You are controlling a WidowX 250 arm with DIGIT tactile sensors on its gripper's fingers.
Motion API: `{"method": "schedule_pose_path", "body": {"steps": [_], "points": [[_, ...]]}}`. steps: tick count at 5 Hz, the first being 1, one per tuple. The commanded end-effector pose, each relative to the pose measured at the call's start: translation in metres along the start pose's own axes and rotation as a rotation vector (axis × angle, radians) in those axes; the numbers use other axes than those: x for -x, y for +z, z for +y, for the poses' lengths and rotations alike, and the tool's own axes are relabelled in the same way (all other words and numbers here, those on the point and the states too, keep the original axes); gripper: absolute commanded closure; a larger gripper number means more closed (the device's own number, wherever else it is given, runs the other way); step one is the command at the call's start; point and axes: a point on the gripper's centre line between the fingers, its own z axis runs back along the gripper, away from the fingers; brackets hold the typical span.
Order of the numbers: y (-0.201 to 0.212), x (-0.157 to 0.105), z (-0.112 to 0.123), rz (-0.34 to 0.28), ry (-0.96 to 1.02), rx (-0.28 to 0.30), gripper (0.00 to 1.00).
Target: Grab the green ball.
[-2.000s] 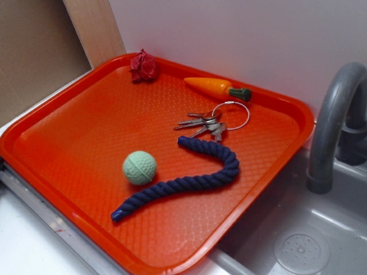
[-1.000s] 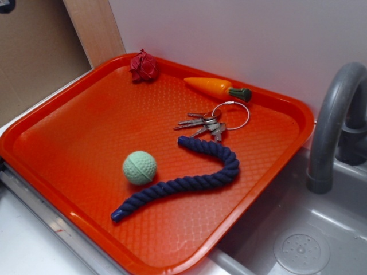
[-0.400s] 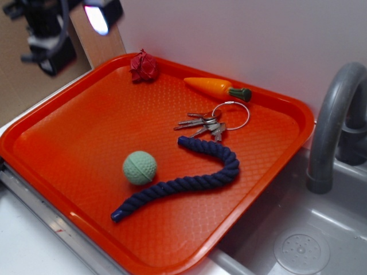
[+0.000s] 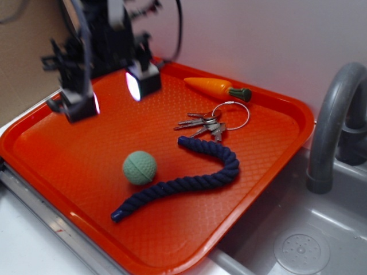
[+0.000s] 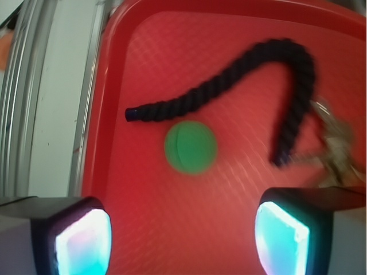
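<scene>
Approach phase: green ball (image 4: 139, 167) not yet reached.
Your gripper (image 4: 112, 94) hangs released above the tray's (image 4: 275, 143) far-left area, jaws spread to straddle it.

No writing, label, brand or number can be read in either view. The keys (image 4: 205, 125) are too small to show any stamping, and the wrist view is blurred.

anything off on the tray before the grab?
Nothing stands out. Green ball sits free beside the blue rope; keys and toy carrot lie flat on the orange tray. Hand open above it.
</scene>
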Motion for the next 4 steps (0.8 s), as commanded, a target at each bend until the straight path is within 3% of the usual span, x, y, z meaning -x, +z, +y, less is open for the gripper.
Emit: {"method": "schedule_pose_path", "body": {"steps": [1, 2, 3, 4], "points": [[-0.022, -0.015, -0.031, 0.013, -0.037, 0.069, 0.00], [-0.031, -0.012, -0.036, 0.002, 0.008, 0.081, 0.00], [-0.050, -0.009, -0.037, -0.068, 0.144, 0.061, 0.00], [-0.059, -0.011, -0.034, -0.043, 0.173, 0.081, 0.00]]}}
